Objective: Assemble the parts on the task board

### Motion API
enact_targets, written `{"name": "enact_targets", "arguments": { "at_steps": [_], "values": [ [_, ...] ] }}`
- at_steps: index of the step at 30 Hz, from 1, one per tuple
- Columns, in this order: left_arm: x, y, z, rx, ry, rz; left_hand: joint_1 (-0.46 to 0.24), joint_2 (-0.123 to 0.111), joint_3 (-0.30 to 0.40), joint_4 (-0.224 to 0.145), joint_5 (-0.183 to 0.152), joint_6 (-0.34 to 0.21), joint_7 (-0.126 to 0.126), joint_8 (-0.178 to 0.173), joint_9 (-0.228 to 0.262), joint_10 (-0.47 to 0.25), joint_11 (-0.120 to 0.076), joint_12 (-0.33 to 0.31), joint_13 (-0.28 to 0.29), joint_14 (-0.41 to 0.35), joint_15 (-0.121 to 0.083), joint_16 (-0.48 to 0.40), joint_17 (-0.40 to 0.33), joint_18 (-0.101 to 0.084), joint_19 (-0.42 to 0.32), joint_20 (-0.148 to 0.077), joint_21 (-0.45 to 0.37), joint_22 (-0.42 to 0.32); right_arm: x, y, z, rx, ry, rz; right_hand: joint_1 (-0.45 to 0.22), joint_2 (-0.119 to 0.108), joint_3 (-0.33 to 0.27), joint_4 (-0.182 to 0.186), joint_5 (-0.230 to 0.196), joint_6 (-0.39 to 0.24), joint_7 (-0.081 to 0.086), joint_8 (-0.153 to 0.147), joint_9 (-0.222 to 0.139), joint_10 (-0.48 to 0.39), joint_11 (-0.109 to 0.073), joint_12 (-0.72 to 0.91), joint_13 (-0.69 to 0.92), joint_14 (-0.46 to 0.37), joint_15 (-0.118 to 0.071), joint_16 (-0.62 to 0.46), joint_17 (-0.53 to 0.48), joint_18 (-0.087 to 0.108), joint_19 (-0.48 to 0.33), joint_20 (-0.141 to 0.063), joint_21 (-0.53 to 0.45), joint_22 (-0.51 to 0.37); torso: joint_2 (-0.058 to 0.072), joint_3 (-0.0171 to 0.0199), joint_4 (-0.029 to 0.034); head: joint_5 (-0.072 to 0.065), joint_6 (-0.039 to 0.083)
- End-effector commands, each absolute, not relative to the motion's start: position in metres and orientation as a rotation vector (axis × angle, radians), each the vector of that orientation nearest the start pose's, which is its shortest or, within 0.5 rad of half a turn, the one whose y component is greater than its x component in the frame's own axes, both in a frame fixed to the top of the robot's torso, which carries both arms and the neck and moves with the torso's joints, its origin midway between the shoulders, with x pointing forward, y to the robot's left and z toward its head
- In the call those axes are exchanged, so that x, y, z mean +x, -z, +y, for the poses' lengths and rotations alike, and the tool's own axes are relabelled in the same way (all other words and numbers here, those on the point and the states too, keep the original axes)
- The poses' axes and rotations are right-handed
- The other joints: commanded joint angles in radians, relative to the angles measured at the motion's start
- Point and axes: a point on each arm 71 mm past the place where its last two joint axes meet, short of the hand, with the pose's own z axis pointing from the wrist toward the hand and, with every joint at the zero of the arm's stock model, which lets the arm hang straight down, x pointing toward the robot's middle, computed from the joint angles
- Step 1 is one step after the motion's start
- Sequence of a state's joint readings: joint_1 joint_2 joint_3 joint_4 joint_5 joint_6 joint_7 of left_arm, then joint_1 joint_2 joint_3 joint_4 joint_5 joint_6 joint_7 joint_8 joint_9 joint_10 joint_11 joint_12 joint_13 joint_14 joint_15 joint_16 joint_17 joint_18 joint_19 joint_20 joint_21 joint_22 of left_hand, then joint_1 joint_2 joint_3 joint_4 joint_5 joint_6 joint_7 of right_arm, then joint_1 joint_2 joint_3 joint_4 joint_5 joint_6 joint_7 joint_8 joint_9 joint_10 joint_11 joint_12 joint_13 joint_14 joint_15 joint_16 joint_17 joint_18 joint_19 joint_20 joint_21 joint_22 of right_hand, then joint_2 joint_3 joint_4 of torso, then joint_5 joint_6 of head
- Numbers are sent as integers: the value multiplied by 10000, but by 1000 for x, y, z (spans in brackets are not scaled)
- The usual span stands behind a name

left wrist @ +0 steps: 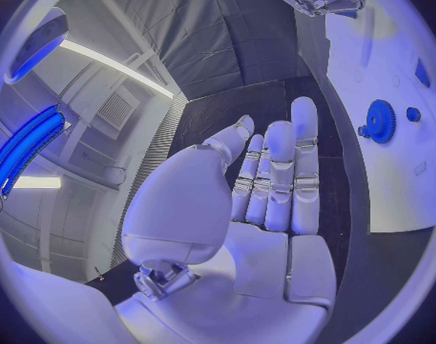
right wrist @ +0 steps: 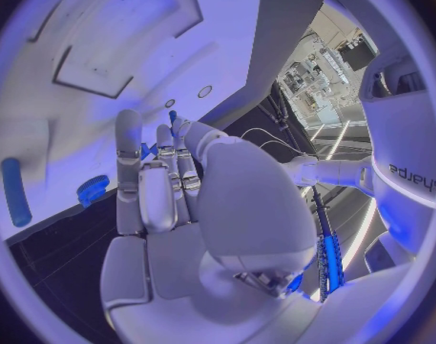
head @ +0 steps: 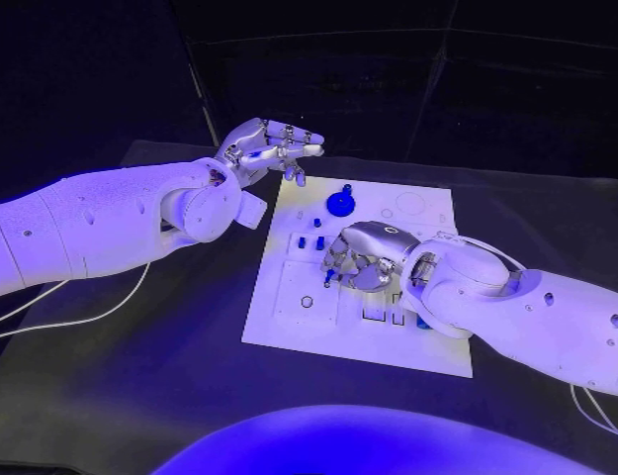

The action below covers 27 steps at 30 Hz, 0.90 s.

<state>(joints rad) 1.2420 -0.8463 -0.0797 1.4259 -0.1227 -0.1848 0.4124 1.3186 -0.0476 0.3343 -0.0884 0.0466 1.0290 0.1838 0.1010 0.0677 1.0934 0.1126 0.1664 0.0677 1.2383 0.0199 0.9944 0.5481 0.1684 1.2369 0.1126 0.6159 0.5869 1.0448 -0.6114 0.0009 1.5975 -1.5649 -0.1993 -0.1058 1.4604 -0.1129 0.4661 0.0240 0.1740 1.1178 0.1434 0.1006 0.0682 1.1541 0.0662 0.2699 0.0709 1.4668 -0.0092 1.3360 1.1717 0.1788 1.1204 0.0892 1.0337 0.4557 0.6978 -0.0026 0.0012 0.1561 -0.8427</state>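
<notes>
On the black table (head: 124, 396): white task board (head: 302, 327) lying flat in the middle, both hands above or beside it.
Right hand (head: 363, 259): over the middle of the board, fingers curled downward toward it.
Small blue part (head: 333, 274): right at the right hand's fingertips, well above the board's surface; pinched or merely touched, cannot tell.
Left hand (head: 270, 146): raised by the board's far left corner, fingers loosely apart, palm bare, nothing held.
Blue gear (head: 341, 204): on the far part of the board, between the two hands, touched by neither.
Step in hand: most likely seating the small blue part into a recess near mid-board.
Alignment: best to square the part over its recess first, upright rather than tilted, before any push.
Pressing: straight down and gently; no sideways drag across the board; back off and re-align if the part cocks.
Support: worth lowering the left hand onto the board's near-left edge to stop it sliding under the push.
Risk: part slipping from the fingertips and rolling among the other blue pieces; curled fingers hiding the recess from the head view.
</notes>
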Motion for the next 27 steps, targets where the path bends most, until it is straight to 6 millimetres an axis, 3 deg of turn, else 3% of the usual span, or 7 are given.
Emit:
{"name": "enact_targets", "arguments": {
  "at_steps": [1,27],
  "values": [
    [506,172,231,-9251,15597,14582,69,42,68,10,8,-45,21,-37,-10,-36,4,-19,-4,-64,12,-7,-9,126,-46,31,-36,-10,420,229,-58,-4190,-9304,17774,-71,2,51,-10,-9,33,42,-30,7,25,61,-51,-5,367,-44,8,-11,38,7,-20,56,4,4,-3,8,0,-9],
    [507,173,231,-9256,15690,14735,41,17,57,15,8,-66,33,-45,-10,-59,15,-17,-4,-87,21,-23,-55,124,-45,38,-50,-21,421,238,-56,-4477,-9083,18170,-174,-3,28,-14,-36,61,34,-31,14,46,55,-46,3,347,-40,-42,-111,40,-7,-9,54,-3,4,-4,11,-10,-54]
  ]
}}
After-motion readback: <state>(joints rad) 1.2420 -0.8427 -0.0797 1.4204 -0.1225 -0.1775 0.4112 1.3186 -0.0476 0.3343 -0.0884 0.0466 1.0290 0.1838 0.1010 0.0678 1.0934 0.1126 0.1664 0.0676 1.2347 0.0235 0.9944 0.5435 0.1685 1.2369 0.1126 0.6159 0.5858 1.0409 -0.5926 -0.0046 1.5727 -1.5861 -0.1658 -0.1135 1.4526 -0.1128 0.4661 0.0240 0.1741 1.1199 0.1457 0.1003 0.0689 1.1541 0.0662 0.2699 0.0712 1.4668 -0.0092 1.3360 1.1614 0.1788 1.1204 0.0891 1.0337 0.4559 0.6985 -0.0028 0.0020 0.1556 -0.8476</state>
